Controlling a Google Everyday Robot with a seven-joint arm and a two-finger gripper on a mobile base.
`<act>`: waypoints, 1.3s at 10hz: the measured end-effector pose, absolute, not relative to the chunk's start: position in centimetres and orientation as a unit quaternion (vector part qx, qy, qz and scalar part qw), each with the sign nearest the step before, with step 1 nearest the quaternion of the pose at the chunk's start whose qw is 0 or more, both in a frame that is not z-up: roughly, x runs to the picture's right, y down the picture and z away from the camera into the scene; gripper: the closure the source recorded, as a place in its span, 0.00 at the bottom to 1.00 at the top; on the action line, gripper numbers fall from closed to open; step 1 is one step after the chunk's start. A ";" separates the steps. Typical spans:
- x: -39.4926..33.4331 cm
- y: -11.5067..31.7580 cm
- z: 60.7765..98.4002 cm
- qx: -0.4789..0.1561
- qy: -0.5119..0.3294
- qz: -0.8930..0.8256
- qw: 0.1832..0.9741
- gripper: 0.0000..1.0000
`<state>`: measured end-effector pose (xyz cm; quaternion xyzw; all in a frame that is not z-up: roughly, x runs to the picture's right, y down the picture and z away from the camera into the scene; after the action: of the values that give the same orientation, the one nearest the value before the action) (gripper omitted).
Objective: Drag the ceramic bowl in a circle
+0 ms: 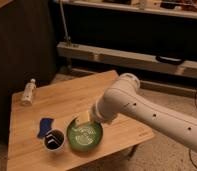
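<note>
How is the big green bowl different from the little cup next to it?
The ceramic bowl is wide, shallow and green; the small cup is narrower, white outside and dark inside. The gripper is over the ceramic bowl's far rim, away from the small cup. Both are round and stand upright on the wooden table.
</note>
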<state>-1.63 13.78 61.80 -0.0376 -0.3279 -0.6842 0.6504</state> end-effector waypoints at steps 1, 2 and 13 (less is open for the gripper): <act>-1.2 13.7 62.2 -0.019 -0.333 -0.687 0.646 0.20; -0.1 13.6 63.4 0.035 -0.348 -0.685 0.639 0.20; 3.3 15.2 76.0 0.002 -0.367 -0.680 0.635 0.20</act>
<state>3.33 15.17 75.96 0.0023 -0.3673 -0.6798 0.6348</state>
